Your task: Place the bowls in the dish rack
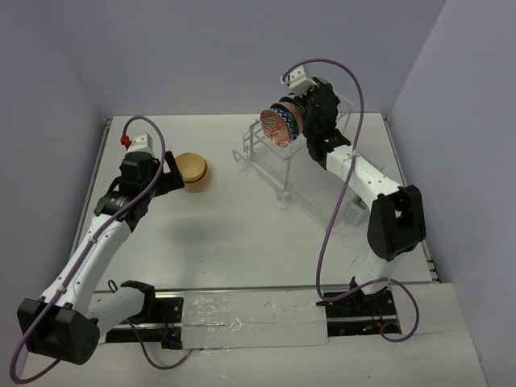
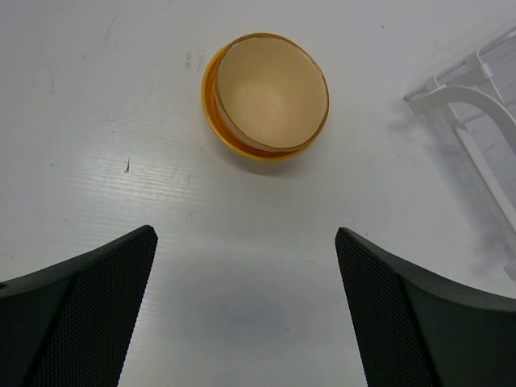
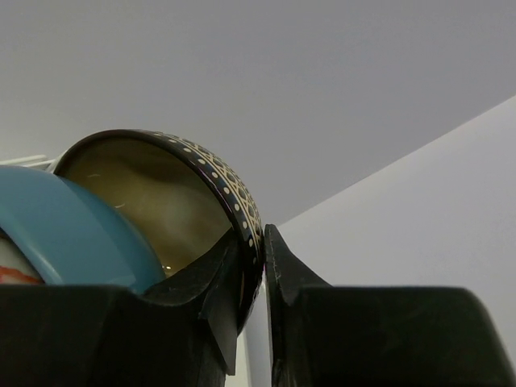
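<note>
A tan bowl nested in an orange-yellow bowl [image 2: 270,95] sits on the white table [image 1: 242,234], also seen from above [image 1: 192,169]. My left gripper [image 2: 246,242] is open and empty just short of it, well above the table [image 1: 175,177]. My right gripper [image 3: 256,242] is shut on the rim of a dark bowl with a cream dotted pattern [image 3: 218,173], held on edge over the white wire dish rack [image 1: 250,147]. A blue bowl [image 3: 64,234] stands against it, and a zigzag-patterned bowl [image 1: 276,126] stands in front of that.
The rack's clear tray [image 1: 318,193] runs toward the right arm's base. A corner of the rack [image 2: 476,89] shows at the right of the left wrist view. Grey walls close in the table on three sides.
</note>
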Controlling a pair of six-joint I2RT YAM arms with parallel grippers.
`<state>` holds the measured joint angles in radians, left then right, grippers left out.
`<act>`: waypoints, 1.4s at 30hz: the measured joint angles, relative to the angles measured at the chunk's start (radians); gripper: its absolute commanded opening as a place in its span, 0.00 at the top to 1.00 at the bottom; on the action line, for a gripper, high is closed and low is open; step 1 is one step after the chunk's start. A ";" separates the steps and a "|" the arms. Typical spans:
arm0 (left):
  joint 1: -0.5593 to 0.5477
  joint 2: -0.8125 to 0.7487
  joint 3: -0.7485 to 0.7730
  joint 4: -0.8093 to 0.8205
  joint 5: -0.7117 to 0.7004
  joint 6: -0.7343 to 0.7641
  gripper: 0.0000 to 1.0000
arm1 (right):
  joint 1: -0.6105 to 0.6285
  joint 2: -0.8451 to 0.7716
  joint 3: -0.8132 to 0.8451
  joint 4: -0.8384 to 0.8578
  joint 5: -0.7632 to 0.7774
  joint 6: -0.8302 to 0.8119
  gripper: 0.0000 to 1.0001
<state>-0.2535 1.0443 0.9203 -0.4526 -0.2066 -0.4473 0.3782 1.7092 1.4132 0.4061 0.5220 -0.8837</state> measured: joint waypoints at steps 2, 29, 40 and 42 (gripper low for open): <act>0.000 0.000 0.000 0.000 0.000 0.000 0.02 | 0.002 -0.003 0.000 -0.003 0.000 0.000 0.76; 0.004 0.000 0.000 0.000 0.000 0.001 0.02 | 0.012 -0.041 0.000 -0.061 -0.064 0.056 0.73; 0.004 -0.010 0.000 0.000 0.000 0.001 0.02 | 0.014 -0.071 -0.015 -0.108 -0.097 0.116 0.77; 0.004 -0.011 0.000 0.000 0.000 0.001 0.02 | 0.014 -0.075 -0.015 -0.117 -0.098 0.126 0.77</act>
<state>-0.2497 1.0336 0.9203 -0.4526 -0.2066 -0.4461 0.3927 1.6344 1.3979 0.2893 0.4240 -0.7582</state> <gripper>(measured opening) 0.980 0.236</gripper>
